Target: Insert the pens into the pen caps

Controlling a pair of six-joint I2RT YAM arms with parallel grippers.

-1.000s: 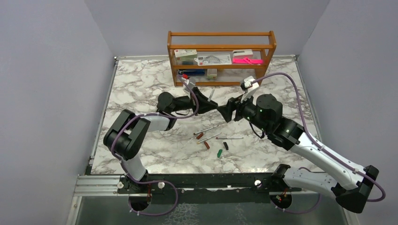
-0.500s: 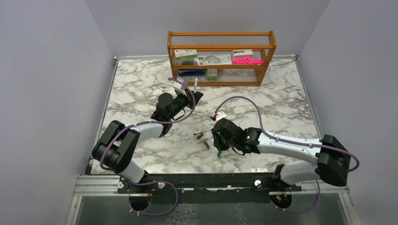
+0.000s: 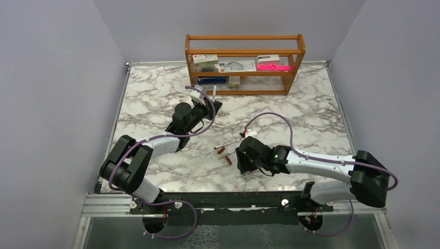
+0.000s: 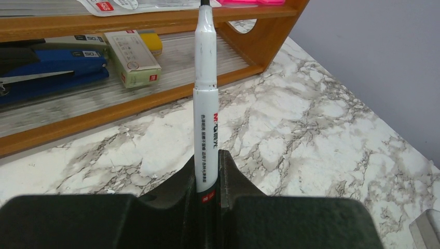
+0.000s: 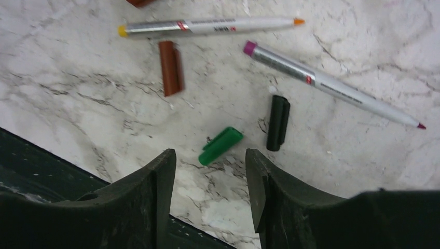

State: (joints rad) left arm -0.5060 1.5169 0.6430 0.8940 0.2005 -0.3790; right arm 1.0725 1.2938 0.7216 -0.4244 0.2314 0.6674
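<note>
My left gripper (image 4: pixel 207 158) is shut on a white pen (image 4: pixel 205 93) and holds it upright near the shelf; the gripper also shows in the top view (image 3: pixel 211 108). My right gripper (image 5: pixel 210 161) is open and empty, low over the table, just short of a green cap (image 5: pixel 220 146). A black cap (image 5: pixel 277 122) lies to its right and a red-brown cap (image 5: pixel 170 68) further off. Two silvery pens (image 5: pixel 207 26) (image 5: pixel 332 85) lie beyond them. In the top view the right gripper (image 3: pixel 244 165) covers the green and black caps.
A wooden shelf (image 3: pixel 244 52) at the back holds boxes, a blue stapler (image 4: pixel 49 65) and a flat pink object (image 3: pixel 273 67). The table's near edge and dark rail (image 5: pixel 41 161) lie close to my right gripper.
My right arm swung down from mid-air near the left gripper to the caps at the table's front. My left gripper moved left and a little toward the shelf with the pen.
</note>
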